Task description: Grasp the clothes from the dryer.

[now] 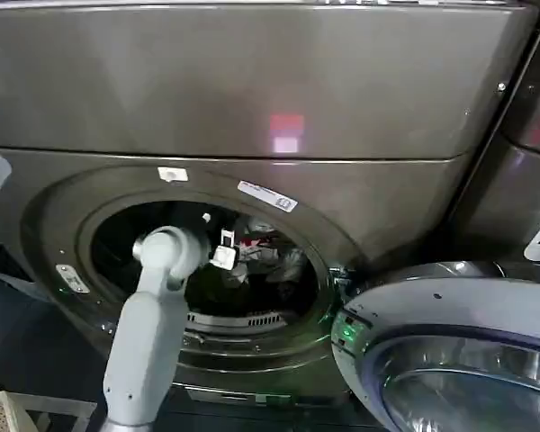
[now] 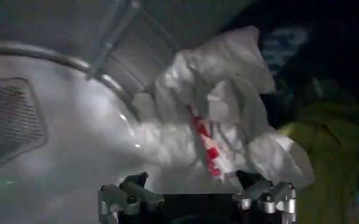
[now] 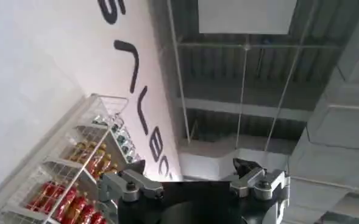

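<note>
While left gripper (image 2: 194,182) gapes before clothes (image 2: 219,115), drum depths dark.

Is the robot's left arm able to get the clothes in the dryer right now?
Probably yes. The dryer door is open, and the left end effector is already inside the drum, open, facing the clothes with nothing between them. The right end effector is away, pointing toward a ceiling.

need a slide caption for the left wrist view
Open left gripper faces the clothes, a white heap with a red-and-white piece, inside the dryer drum.
</note>
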